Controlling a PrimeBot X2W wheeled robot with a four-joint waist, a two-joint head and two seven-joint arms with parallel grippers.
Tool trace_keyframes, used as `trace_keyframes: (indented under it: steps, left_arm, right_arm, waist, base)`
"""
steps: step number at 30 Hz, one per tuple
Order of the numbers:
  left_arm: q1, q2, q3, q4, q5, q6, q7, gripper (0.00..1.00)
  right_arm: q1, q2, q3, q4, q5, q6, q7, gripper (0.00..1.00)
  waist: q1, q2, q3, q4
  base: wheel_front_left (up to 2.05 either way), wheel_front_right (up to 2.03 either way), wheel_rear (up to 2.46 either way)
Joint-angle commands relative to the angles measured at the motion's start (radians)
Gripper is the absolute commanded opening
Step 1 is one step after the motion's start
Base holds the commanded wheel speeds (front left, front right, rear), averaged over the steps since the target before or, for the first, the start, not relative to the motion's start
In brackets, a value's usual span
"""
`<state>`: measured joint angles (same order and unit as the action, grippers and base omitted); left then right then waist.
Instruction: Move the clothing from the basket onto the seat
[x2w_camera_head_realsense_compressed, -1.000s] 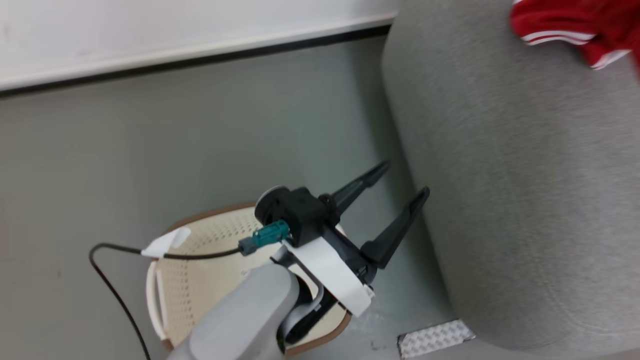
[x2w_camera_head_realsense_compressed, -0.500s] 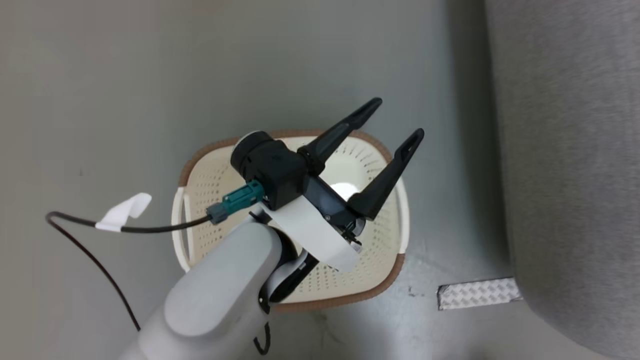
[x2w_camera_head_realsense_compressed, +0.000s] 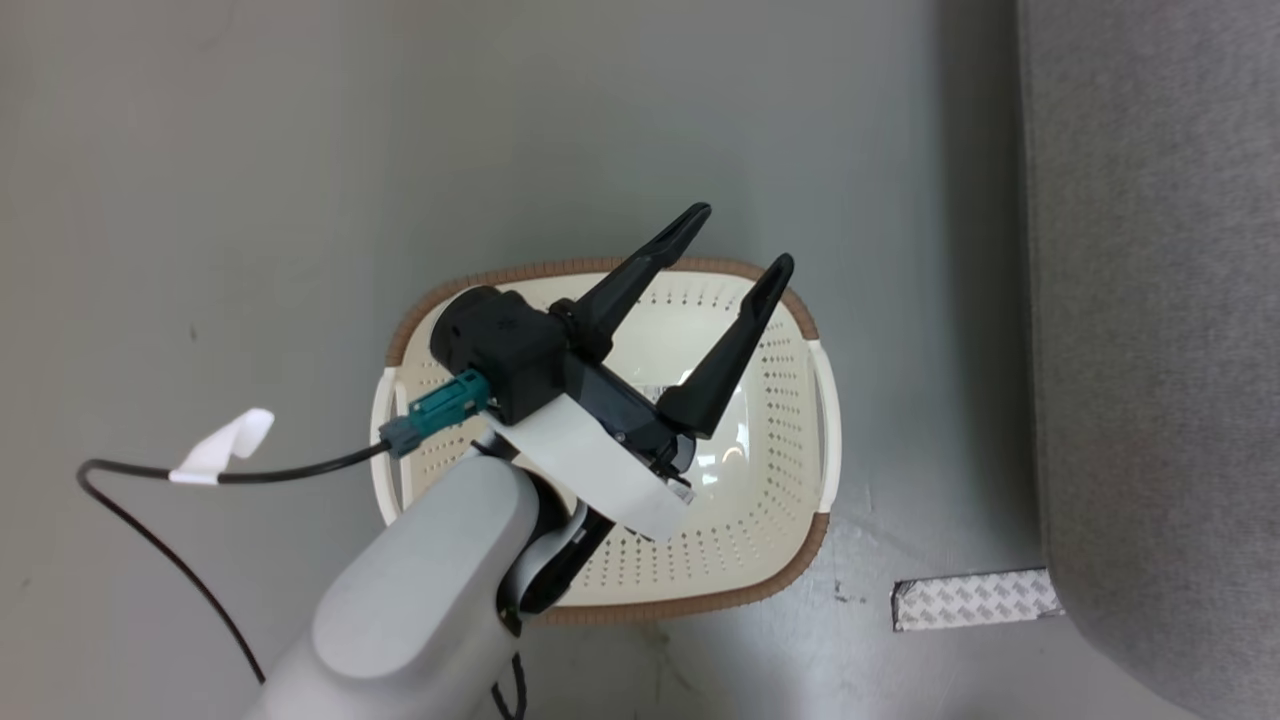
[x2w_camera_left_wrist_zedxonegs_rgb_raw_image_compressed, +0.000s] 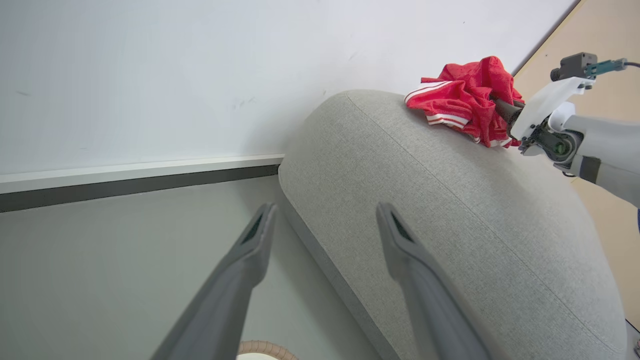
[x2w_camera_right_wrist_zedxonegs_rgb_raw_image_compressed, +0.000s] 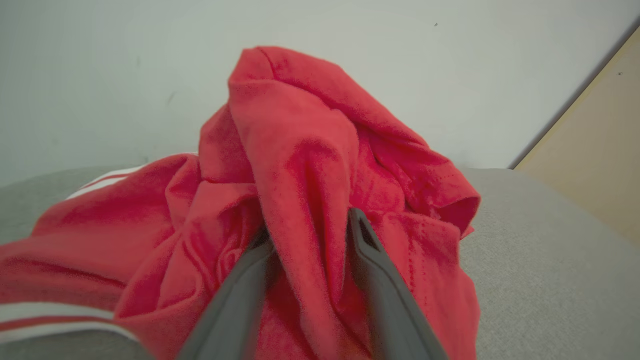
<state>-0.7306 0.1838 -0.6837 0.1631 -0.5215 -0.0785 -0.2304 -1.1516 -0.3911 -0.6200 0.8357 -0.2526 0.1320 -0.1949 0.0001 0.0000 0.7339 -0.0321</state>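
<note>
My left gripper (x2w_camera_head_realsense_compressed: 742, 237) hangs open over the basket (x2w_camera_head_realsense_compressed: 700, 600), a cream perforated tub with a brown rim, and nothing is between its fingers. No clothing shows inside the basket. The seat (x2w_camera_head_realsense_compressed: 1150, 300), a light grey sofa, runs along the right edge. In the left wrist view the left gripper (x2w_camera_left_wrist_zedxonegs_rgb_raw_image_compressed: 325, 207) points at the seat (x2w_camera_left_wrist_zedxonegs_rgb_raw_image_compressed: 450, 210), where the red clothing (x2w_camera_left_wrist_zedxonegs_rgb_raw_image_compressed: 465, 97) lies bunched on top with my right gripper (x2w_camera_left_wrist_zedxonegs_rgb_raw_image_compressed: 502, 107) pushed into it. In the right wrist view the right gripper (x2w_camera_right_wrist_zedxonegs_rgb_raw_image_compressed: 310, 227) has its fingers parted, with a fold of clothing (x2w_camera_right_wrist_zedxonegs_rgb_raw_image_compressed: 300, 150) standing between them on the seat (x2w_camera_right_wrist_zedxonegs_rgb_raw_image_compressed: 540, 250).
A silver tape patch (x2w_camera_head_realsense_compressed: 975, 598) lies on the grey floor between basket and seat. A black cable with a white tag (x2w_camera_head_realsense_compressed: 220, 450) trails from my left wrist. A white wall with a dark baseboard (x2w_camera_left_wrist_zedxonegs_rgb_raw_image_compressed: 140, 187) stands behind the seat, beside a tan panel (x2w_camera_left_wrist_zedxonegs_rgb_raw_image_compressed: 600, 30).
The head camera has swung down and left: the basket is now fully in view and the clothing on the seat has left the picture. My left gripper stays open.
</note>
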Motion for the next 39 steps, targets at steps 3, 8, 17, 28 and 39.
trace_keyframes:
  steps: [3, 8, 17, 28, 39]
  left_arm:
    - [0.03, 0.007, 0.008, 0.019, -0.024, -0.002, -0.013, 1.0]
    - [0.069, 0.002, 0.044, 0.055, -0.047, 0.007, -0.026, 1.0]
    - [0.216, 0.01, 0.14, 0.145, -0.073, 0.017, -0.034, 1.0]
    - [0.424, 0.018, 0.312, 0.168, -0.007, 0.061, -0.034, 1.0]
    - [0.638, -0.013, 0.474, 0.173, 0.097, 0.075, -0.034, 1.0]
  right_arm:
    - [0.031, 0.003, 0.036, 0.015, 0.001, -0.002, -0.017, 1.0]
    - [0.105, 0.006, 0.126, 0.001, 0.059, -0.002, -0.056, 1.0]
    - [0.416, 0.06, 0.281, -0.222, 0.242, -0.002, -0.07, 1.0]
    - [0.789, 0.176, 0.386, -0.52, 0.363, -0.002, -0.069, 1.0]
    - [1.08, 0.297, 0.455, -0.653, 0.371, -0.002, -0.069, 1.0]
  waist:
    - [-0.0001, 0.0, -0.066, -0.01]
    - [-0.0001, 0.0, -0.16, -0.012]
    - [-0.0001, 0.0, -0.393, 0.022]
    - [-0.0001, 0.0, -0.572, 0.069]
    - [-0.0001, 0.0, -0.712, 0.091]
  base:
    - [0.0, 0.0, 0.0]
    - [0.0, 0.0, 0.0]
    - [0.0, 0.0, 0.0]
    - [0.0, 0.0, 0.0]
    - [0.0, 0.0, 0.0]
